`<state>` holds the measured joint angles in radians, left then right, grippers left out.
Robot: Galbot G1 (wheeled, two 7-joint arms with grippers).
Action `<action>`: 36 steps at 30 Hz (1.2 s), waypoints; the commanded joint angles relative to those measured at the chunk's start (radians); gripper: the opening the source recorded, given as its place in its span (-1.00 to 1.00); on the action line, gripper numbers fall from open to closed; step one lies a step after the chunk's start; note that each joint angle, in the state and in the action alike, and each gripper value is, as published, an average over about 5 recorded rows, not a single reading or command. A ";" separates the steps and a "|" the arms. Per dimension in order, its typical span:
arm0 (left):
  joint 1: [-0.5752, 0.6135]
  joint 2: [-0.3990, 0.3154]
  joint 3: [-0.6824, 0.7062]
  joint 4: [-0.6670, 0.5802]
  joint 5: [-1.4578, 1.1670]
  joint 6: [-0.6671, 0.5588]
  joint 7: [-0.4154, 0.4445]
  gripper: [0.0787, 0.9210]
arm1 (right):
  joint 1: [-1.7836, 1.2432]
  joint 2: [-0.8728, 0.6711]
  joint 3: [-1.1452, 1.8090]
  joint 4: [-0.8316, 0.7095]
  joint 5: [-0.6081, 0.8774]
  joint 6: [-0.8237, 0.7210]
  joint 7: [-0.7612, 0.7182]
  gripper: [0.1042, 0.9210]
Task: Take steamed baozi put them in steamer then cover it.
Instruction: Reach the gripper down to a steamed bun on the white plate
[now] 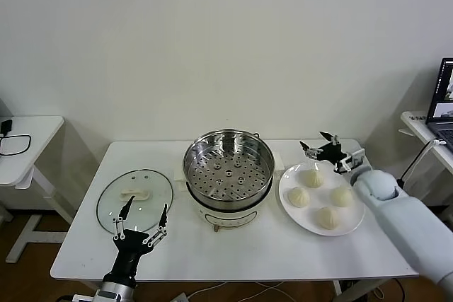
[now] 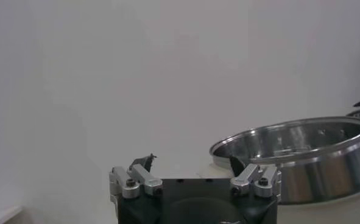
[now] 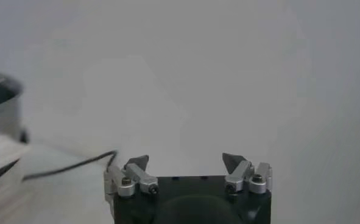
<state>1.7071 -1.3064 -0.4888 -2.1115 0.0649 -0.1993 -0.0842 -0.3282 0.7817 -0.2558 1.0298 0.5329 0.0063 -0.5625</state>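
1. Side table: white, at the scene's 9 o'clock edge, carrying a dark cable; it stands apart from the main table.
2. Left pincer: fingers spread open and holding nothing, poised at the 6 o'clock rim of the cover. The left wrist view shows the same pincer with its tips wide apart and the steamer beyond it.
3. Cover: clear glass with a metal rim and a cream-white handle at its centre, lying flat on the table at the 9 o'clock side of the steamer, near it but not touching.
4. Steamer: shiny steel pot on a white base with a knob facing 6 o'clock, standing at the table's centre. Its perforated tray is bare and uncovered.
5. Plate: flat and white, just beside the steamer at its 3 o'clock side.
6. Steamed baozi: four pleated cream-white buns, all on the plate, set at roughly 12, 3, 6 and 9 o'clock, none inside the steamer.
7. Right pincer: fingers open and empty, at the plate's 12 o'clock edge, just beyond the farthest bun and not touching it. The right wrist view shows this pincer with tips parted.
8. Laptop: open, on a separate desk at the scene's 3 o'clock edge.
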 commanded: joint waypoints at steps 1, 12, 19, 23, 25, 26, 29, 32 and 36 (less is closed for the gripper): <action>0.000 -0.001 0.000 0.001 0.000 0.003 0.000 0.77 | 0.284 -0.036 -0.214 -0.212 -0.170 0.003 -0.508 0.76; 0.002 -0.009 -0.009 -0.007 -0.002 0.006 -0.001 0.77 | 0.420 0.101 -0.279 -0.321 -0.662 0.077 -0.814 0.76; 0.007 -0.010 -0.016 -0.010 -0.003 0.006 -0.002 0.77 | 0.414 0.168 -0.294 -0.370 -0.805 0.128 -0.735 0.76; 0.013 -0.012 -0.015 -0.013 -0.002 0.009 -0.003 0.77 | 0.404 0.206 -0.282 -0.416 -0.844 0.154 -0.690 0.76; 0.015 -0.014 -0.015 -0.013 -0.002 0.009 -0.003 0.77 | 0.401 0.225 -0.276 -0.439 -0.851 0.159 -0.674 0.76; 0.016 -0.014 -0.015 -0.012 -0.002 0.008 -0.003 0.77 | 0.400 0.233 -0.273 -0.449 -0.855 0.160 -0.667 0.76; 0.016 -0.015 -0.015 -0.011 -0.001 0.007 -0.003 0.77 | 0.397 0.256 -0.264 -0.481 -0.866 0.164 -0.645 0.76; 0.016 -0.015 -0.015 -0.010 -0.001 0.005 -0.004 0.77 | 0.394 0.274 -0.258 -0.509 -0.873 0.169 -0.629 0.76; 0.016 -0.015 -0.015 -0.008 -0.002 0.003 -0.004 0.77 | 0.384 0.292 -0.249 -0.539 -0.886 0.175 -0.614 0.76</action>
<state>1.7227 -1.3214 -0.5038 -2.1204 0.0629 -0.1953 -0.0882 0.0391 1.0388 -0.4996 0.5450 -0.2996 0.1693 -1.1802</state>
